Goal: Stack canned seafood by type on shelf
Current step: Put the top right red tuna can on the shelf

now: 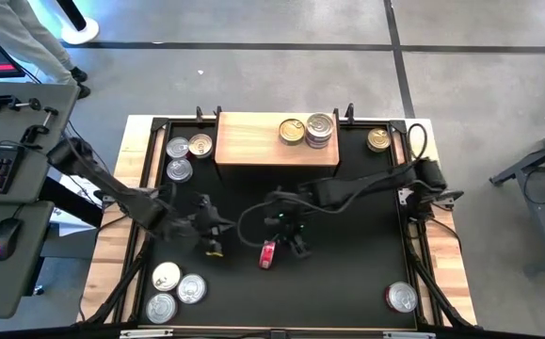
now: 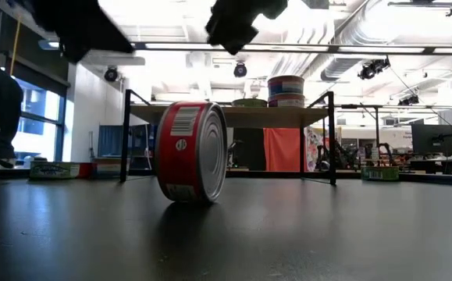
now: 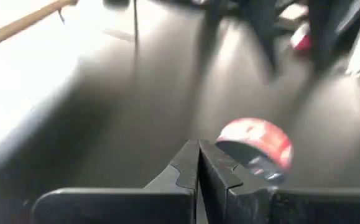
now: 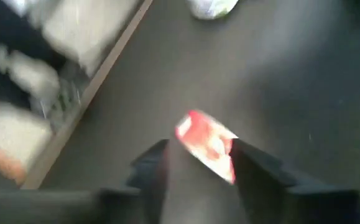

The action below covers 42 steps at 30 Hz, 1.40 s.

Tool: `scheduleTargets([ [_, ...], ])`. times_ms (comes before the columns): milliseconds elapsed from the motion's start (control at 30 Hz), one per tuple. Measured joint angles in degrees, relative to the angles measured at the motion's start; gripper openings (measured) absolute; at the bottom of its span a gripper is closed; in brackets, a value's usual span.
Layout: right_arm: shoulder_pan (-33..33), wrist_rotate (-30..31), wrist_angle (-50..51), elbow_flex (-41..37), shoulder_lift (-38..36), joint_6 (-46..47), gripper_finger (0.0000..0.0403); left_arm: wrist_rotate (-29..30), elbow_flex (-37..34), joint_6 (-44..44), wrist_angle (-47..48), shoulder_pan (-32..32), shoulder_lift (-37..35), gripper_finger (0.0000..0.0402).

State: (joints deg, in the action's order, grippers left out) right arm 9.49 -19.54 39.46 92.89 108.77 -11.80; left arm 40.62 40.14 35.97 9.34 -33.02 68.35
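Your right gripper [image 4: 195,163], jaws spread, hovered above the red-labelled round steel tin [image 1: 268,254] on edge; it looked rigid, slick, roll-prone; take its flat faces.

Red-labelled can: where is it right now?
The red-labelled can stands on its edge on the black mat, mid-table in the high view, in front of the shelf, just below the right claw.

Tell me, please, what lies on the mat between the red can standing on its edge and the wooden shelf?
Nothing: in the low view only bare black mat stretches from the red can back to the shelf.
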Motion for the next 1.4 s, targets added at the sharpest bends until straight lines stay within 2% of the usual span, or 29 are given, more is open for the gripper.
scheduleTargets([
  [133, -0.15, 5.14, 10.20, 7.84, 5.79, -10.05, 0.0270, 0.11, 0.00, 1.10, -2.13, -1.83, -6.48, 0.0000],
  [267, 0.04, 6.39, 14.03, 13.08, 10.14, -16.10, 0.0312, 0.17, 0.07, 1.74, -6.70, -3.82, -12.63, 0.0000],
  [400, 0.94, 6.04, 14.80, 15.53, 12.92, -19.91, 0.0316, 1.22, 0.07, -2.02, -12.11, -5.75, -16.38, 0.0000],
  [600, 2.13, 6.87, 14.61, 15.84, 15.05, -25.72, 0.0316, 4.35, 0.07, -8.58, -15.30, -7.02, -17.75, 0.0000],
  [733, 2.56, 9.07, 14.34, 15.84, 16.62, -27.73, 0.0316, 5.22, 0.07, -9.64, -15.21, -7.00, -17.56, 0.0000],
  [967, 2.57, 9.30, 13.03, 15.84, 19.11, -27.71, 0.0316, 5.22, 0.07, -9.72, -15.32, -6.79, -17.52, 0.0000],
  [1067, 2.57, 9.43, 11.83, 15.84, 19.20, -27.69, 0.0311, 5.22, 0.07, -10.18, -15.28, -6.79, -17.52, 0.0000],
  [1167, 2.57, 9.49, 11.48, 15.84, 19.21, -27.69, 0.0287, 5.26, 0.07, -10.53, -15.27, -6.75, -17.52, 0.0000],
  [1400, 3.23, 10.55, 11.60, 15.04, 19.23, -27.09, 0.0169, 6.62, 0.07, -13.26, -15.28, -6.75, -17.58, 0.0000],
])
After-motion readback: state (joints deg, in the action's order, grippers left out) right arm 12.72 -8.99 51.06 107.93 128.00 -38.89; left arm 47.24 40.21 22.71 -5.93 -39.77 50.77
